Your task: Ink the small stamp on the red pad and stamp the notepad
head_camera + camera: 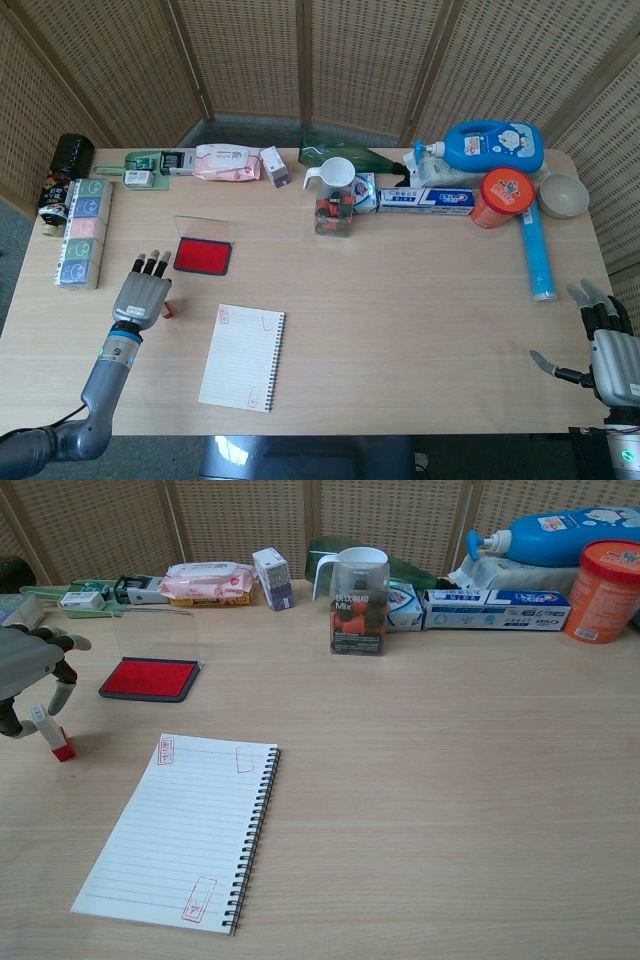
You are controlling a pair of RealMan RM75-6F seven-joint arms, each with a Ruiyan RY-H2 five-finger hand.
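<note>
The small stamp (pixel 52 737), white-handled with a red base, stands tilted on the table left of the notepad (pixel 180 825). My left hand (pixel 30 670) hangs over it and holds nothing. In the head view the stamp (pixel 168 310) peeks out beside the left hand (pixel 143 295). The red ink pad (pixel 202 256) lies open just beyond, its clear lid raised. The notepad (pixel 243 357) carries three faint red stamp marks. My right hand (pixel 605 345) hovers at the table's right edge, fingers spread, holding nothing.
Along the back stand a mug on a snack jar (pixel 334 200), wipes (pixel 226 162), a toothpaste box (pixel 425 199), a blue bottle (pixel 490 147), an orange can (pixel 503 198) and a bowl (pixel 561 195). A blue tube (pixel 538 255) lies right; stacked boxes (pixel 82 232) sit left.
</note>
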